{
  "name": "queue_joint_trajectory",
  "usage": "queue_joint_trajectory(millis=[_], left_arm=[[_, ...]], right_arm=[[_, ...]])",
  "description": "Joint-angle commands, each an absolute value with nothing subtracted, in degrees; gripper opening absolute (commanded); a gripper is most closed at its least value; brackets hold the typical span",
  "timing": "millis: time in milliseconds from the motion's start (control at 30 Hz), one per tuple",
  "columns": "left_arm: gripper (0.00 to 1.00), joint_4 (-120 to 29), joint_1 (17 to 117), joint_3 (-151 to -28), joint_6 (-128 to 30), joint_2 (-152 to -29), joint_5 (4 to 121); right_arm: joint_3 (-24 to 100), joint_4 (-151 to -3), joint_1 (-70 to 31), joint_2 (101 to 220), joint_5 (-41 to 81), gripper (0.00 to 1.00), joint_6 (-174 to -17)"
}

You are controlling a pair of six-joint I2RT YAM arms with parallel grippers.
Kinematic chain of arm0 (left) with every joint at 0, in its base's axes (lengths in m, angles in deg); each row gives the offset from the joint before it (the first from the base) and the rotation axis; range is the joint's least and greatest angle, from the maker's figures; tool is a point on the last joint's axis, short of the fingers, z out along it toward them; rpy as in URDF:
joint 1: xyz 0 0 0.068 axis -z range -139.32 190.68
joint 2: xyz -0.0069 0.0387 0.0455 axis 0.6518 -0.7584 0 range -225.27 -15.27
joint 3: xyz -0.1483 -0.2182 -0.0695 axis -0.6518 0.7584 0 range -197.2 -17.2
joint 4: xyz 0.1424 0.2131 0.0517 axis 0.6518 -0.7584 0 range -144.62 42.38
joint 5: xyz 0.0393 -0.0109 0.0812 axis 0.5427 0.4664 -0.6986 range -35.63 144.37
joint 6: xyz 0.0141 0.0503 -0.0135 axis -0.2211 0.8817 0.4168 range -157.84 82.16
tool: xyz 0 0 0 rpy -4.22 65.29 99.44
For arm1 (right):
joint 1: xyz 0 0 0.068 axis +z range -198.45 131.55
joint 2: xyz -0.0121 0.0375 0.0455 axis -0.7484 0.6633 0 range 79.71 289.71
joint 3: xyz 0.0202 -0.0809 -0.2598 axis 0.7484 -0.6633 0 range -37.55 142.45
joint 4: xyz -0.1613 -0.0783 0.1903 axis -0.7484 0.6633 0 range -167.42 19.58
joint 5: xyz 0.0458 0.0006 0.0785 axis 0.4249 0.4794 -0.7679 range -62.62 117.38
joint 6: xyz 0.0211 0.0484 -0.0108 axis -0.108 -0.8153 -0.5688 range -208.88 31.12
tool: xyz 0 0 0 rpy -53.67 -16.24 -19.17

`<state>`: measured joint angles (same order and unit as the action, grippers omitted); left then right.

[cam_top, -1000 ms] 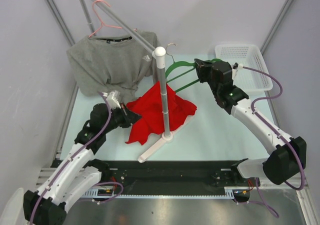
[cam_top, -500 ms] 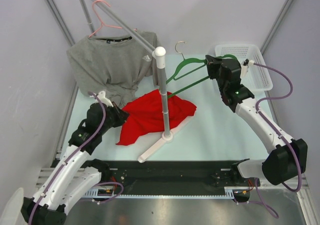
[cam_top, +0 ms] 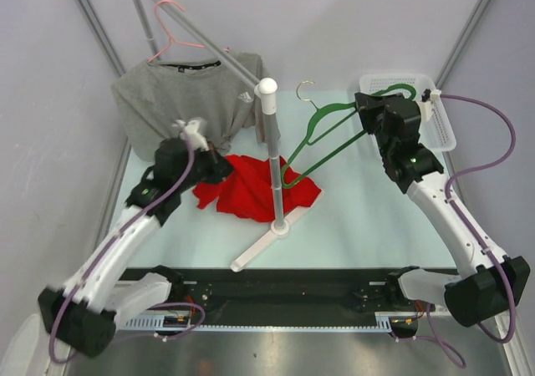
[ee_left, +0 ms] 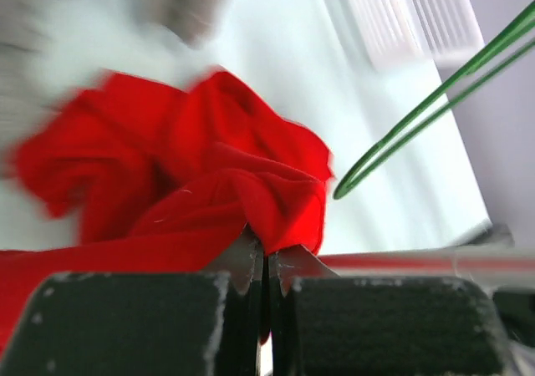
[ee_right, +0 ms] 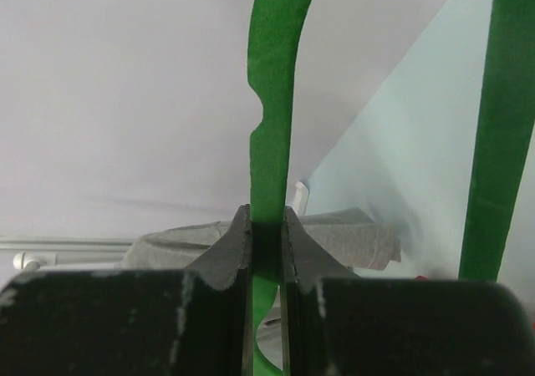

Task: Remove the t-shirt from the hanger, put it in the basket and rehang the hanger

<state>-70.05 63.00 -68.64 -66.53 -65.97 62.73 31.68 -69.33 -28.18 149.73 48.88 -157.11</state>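
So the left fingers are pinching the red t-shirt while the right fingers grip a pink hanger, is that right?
Not quite: the right fingers grip the green hanger, as the right wrist view shows. The left fingers do pinch the red t-shirt.

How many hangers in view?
2. Pink hanger on the rail at back left, carrying the grey t-shirt; green hanger clamped in the right pincer. No others visible.

You are getting soft, even light from overhead, and it is casting only faint shadows on the table (cam_top: 368,217). In the left wrist view, blur is smearing the red t-shirt (ee_left: 192,175) toward 9 o'clock and washing out the basket (ee_left: 401,17) at 1 o'clock. In the right wrist view, the green hanger (ee_right: 269,142) is showing sharp while the background is blurring.
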Motion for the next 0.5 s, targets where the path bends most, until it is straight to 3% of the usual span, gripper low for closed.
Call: queue_joint_trajectory(millis=[0,133,167,200,267,467], left_arm=[[0.0,-58.5,67.9,-70.5,-71.0,-79.4,82.2],[0.04,-58.1,71.5,-74.2,-71.8,-84.5,81.0],[0.53,-58.8,71.4,-73.7,-71.9,-83.5,76.6],[0.74,-59.9,71.5,-73.2,-71.5,-82.2,74.5],[0.94,-60.7,71.5,-70.8,-70.2,-76.7,70.9],[0.97,-69.0,71.4,-69.9,-68.9,-67.3,65.3]], right_arm=[[30.4,-70.3,-30.2,145.4,45.3,0.0,-155.3],[26.7,-69.5,-33.8,142.0,39.9,0.0,-157.9],[25.1,-69.5,-35.9,140.8,35.0,0.0,-159.4],[24.4,-69.6,-36.9,140.4,33.3,0.0,-160.3],[22.0,-70.5,-40.0,139.9,28.3,0.0,-162.4],[20.8,-73.1,-43.9,141.8,18.3,0.0,-164.7]])
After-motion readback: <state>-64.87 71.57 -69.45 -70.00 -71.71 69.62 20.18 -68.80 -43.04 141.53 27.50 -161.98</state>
